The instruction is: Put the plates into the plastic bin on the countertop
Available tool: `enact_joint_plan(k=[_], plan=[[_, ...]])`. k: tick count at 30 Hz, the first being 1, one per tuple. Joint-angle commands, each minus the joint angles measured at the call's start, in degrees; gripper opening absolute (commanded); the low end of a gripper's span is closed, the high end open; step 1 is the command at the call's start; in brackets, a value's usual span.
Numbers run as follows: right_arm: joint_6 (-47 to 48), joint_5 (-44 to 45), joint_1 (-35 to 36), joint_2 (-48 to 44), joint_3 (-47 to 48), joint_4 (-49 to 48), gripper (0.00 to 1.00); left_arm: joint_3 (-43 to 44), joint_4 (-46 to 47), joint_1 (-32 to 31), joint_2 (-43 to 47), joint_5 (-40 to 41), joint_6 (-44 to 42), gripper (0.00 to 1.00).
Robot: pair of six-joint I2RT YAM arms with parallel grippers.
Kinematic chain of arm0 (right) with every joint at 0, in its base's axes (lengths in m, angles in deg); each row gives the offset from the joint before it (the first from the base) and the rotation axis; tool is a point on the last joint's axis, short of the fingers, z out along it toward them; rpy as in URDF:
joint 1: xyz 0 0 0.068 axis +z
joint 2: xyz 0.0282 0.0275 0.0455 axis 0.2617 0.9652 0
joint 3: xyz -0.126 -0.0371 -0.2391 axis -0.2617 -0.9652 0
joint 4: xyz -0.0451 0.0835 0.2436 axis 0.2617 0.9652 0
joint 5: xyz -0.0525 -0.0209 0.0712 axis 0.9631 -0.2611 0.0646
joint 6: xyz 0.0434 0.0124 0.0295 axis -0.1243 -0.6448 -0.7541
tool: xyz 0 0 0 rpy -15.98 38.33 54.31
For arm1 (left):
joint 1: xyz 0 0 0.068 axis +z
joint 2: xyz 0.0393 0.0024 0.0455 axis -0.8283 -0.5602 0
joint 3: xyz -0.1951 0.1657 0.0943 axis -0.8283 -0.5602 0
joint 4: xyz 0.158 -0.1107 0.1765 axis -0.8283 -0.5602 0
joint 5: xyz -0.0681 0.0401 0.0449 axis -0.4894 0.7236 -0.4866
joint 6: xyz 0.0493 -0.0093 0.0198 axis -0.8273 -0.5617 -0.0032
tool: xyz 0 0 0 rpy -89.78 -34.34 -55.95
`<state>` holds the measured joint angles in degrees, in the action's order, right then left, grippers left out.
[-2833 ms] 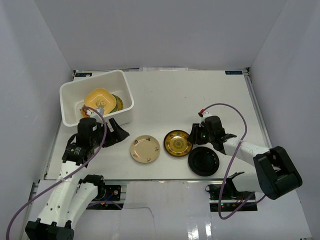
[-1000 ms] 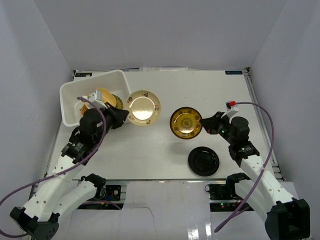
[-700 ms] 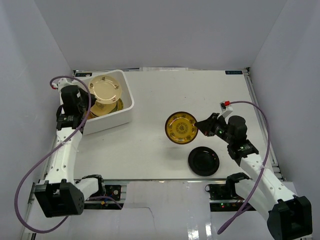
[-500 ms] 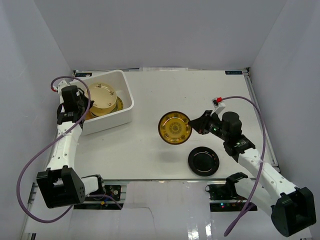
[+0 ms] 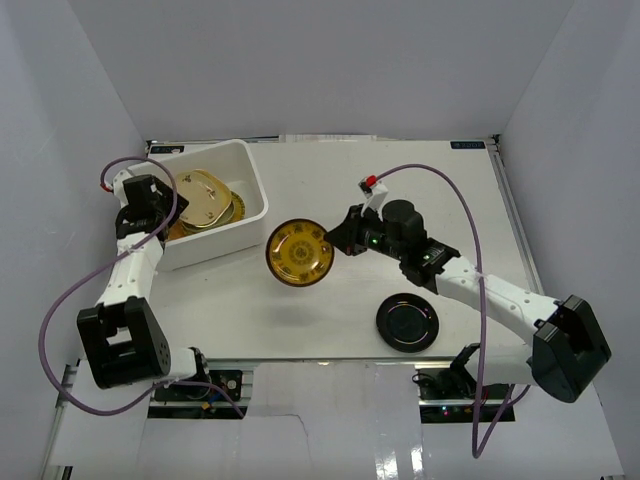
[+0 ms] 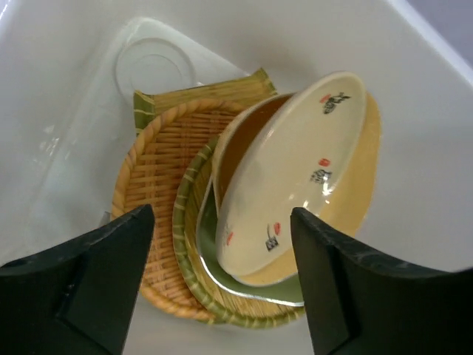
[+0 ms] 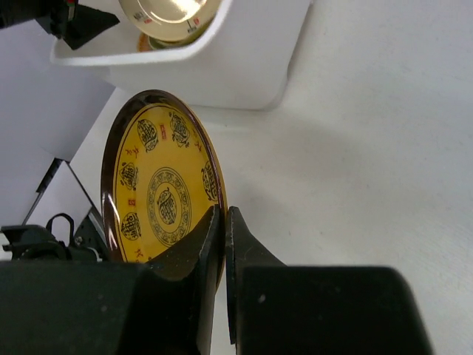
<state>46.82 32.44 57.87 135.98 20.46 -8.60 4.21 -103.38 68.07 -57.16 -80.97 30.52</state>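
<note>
Freed as the left gripper (image 6: 220, 222) spreads, cream plate (image 6: 295, 170) lands in plastic bin (image 5: 245, 225); right gripper (image 7: 224, 222), pinching gold-patterned plate (image 7: 162, 185), nears the bin.

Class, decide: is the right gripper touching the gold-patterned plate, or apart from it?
Touching. The right wrist view shows the right gripper shut on the gold-patterned plate, its rim pinched between both fingers.

Plain pale grey walls (image 5: 320, 60) on three sides
</note>
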Motion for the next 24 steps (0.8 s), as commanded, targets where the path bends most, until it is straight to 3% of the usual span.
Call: enact_joint_plan(k=[1,3,8,12,15,20,24], plan=[[0.54,2.23,2.03,3.63,8.02,-5.21,0.08,-0.66,2.24,0.08,8.45,-4.33,-0.15,0.87],[0.45,2.49,3.00,6.27,9.44,-5.47,0.08,-0.66,1.71,-0.01,11.53,-5.91,-0.33,0.97],[-0.78,2.23,3.53,9.17,11.20,-7.06,0.08,-3.29,1.19,-0.71,21.64,-13.81,0.20,0.97],[-0.78,2.49,3.53,9.53,11.99,-6.88,0.08,-7.42,-0.74,-3.61,28.50,-28.38,-0.06,0.80],[-0.52,2.76,3.53,9.35,12.17,-6.44,0.08,-8.13,-4.86,-7.91,29.83,-39.21,-2.51,0.74],[-1.13,0.48,3.62,8.65,10.94,-7.58,0.08,-8.30,-11.47,-17.92,30.01,-41.51,-6.39,0.78],[-1.66,-0.49,3.53,8.03,9.89,-8.29,0.08,-10.24,-11.56,-20.58,28.78,-40.29,-7.44,0.76]])
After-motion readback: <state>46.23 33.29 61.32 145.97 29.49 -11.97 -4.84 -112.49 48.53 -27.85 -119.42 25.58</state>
